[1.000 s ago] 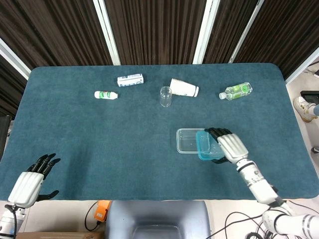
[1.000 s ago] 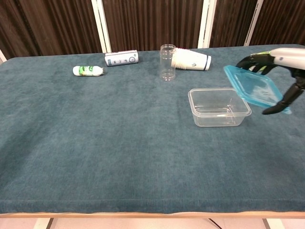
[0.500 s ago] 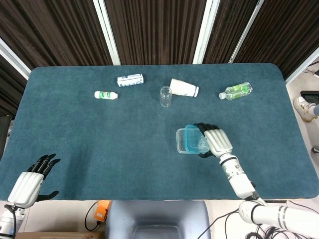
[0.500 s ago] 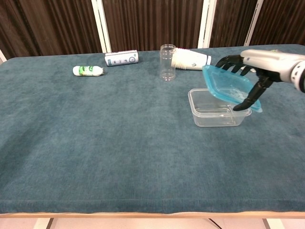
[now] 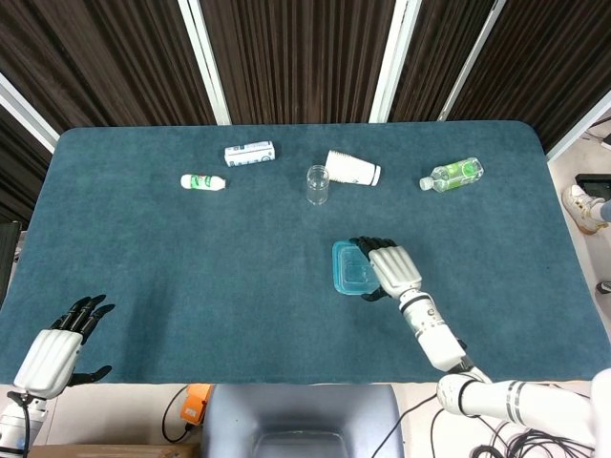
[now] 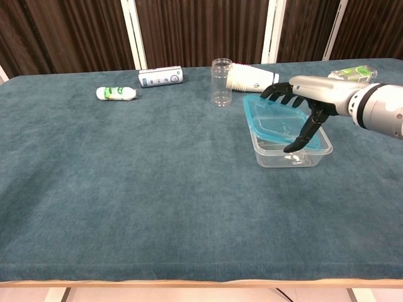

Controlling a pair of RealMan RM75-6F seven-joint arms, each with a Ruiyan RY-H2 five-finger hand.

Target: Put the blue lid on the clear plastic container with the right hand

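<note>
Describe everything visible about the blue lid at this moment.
The blue lid is a translucent, plastic-looking rounded rectangle with a raised rim. The right robot hand holds it from its right side, fingers above and thumb below. It sits tilted over the clear plastic container, far edge higher, not seated flat. In the head view it covers most of the container.

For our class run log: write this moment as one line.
right hand: holds blue lid | lid: tilted over clear container | left hand: idle

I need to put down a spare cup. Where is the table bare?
Bare: the wide left and middle stretch between the left hand and container, and the near edge. Crowded: the far row from small bottle to green bottle, and around the right hand with lid.
</note>
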